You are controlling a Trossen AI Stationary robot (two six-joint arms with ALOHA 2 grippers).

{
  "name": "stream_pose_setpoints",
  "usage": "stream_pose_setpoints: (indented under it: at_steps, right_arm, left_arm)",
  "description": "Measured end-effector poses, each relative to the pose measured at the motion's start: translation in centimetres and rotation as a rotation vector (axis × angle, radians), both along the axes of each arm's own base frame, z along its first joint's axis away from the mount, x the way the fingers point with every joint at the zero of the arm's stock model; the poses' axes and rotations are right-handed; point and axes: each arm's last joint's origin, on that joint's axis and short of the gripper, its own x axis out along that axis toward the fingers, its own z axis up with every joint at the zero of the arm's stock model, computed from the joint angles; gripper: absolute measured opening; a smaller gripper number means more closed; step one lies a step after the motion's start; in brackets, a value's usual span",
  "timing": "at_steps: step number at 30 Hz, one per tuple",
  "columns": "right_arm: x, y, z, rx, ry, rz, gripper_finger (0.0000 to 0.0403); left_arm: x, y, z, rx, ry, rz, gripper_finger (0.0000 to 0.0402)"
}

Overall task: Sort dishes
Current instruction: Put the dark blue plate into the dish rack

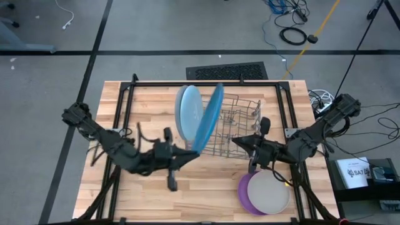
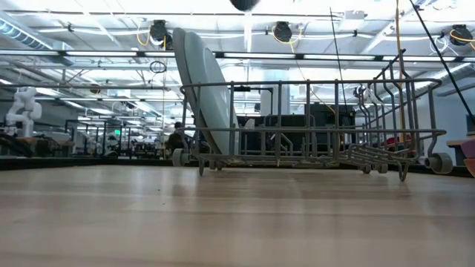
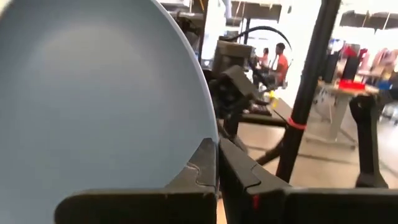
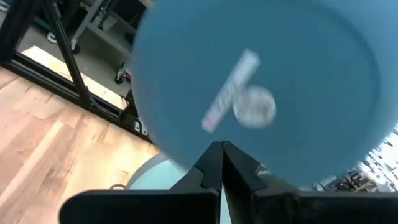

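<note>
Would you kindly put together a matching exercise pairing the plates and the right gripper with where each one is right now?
Things:
1. darker blue plate
2. light blue plate
3. beige-grey plate
4. right gripper

Places or states:
A. standing on edge at one end of the wire rack
B. shut, holding nothing, beside the rack
C. held by its rim in the left gripper, tilted over the rack
D. lying flat on the purple plate

Pairs: 1-C, 2-A, 3-D, 4-B
</note>
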Motion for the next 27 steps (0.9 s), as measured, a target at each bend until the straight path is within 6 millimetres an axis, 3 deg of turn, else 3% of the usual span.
stream_pose_setpoints:
  at_steps: [11, 20, 27]
  right_arm:
    - [-0.8, 1.1, 0.0, -0.005, 0.000, 0.052, 0.0000]
    - [-1.1, 1.5, 0.0, -0.004, 0.002, 0.069, 0.0000]
    - [-1.0, 1.5, 0.0, -0.004, 0.003, 0.069, 0.0000]
  left_arm:
    - [2.7, 4.4, -5.6, -0.106, -0.143, 0.033, 0.0000]
    - [2.9, 8.3, -11.4, -0.224, -0.181, 0.095, 0.0000]
    - [2.4, 10.2, -13.4, -0.276, -0.233, 0.096, 0.0000]
